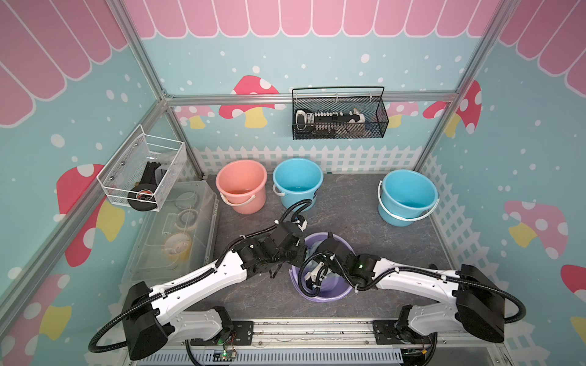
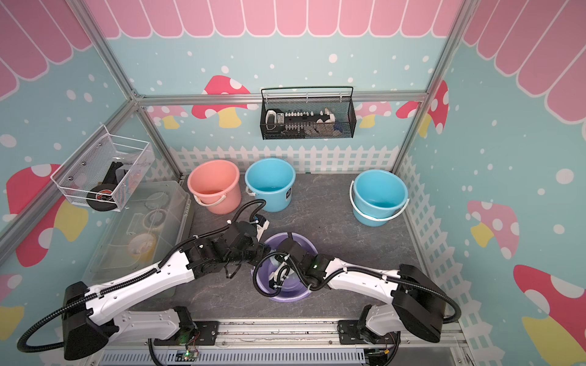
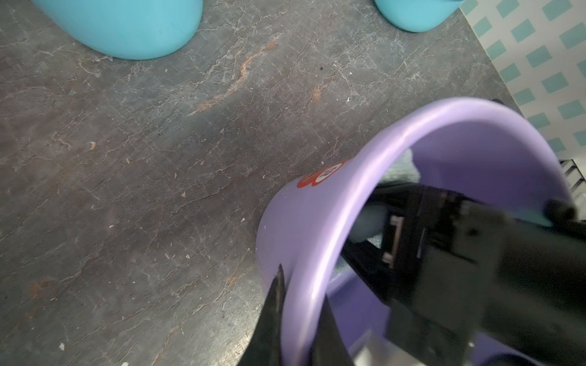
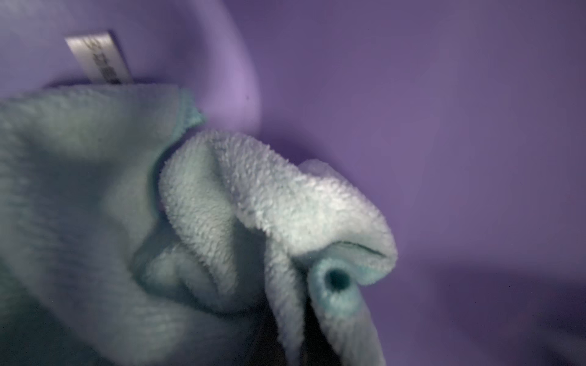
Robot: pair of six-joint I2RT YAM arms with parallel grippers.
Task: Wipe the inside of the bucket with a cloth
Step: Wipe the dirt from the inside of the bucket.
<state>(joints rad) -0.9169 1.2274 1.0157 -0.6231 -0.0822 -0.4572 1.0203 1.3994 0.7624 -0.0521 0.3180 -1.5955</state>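
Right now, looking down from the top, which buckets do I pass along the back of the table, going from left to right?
pink bucket → blue bucket right next to it → second blue bucket, standing apart on the right.

A robot test cell dressed up as a toy-like set, not a home or a shop. An aluminium frame [image 1: 222, 100] carries printed wall panels [image 1: 317, 57] of mushrooms and picket fence, and two robot arms [image 1: 203, 279] are bolted to a metal rail [image 1: 310, 331] along the table's [image 1: 348, 221] near edge, with wire baskets [image 1: 339, 126] of spare parts hung on the walls.
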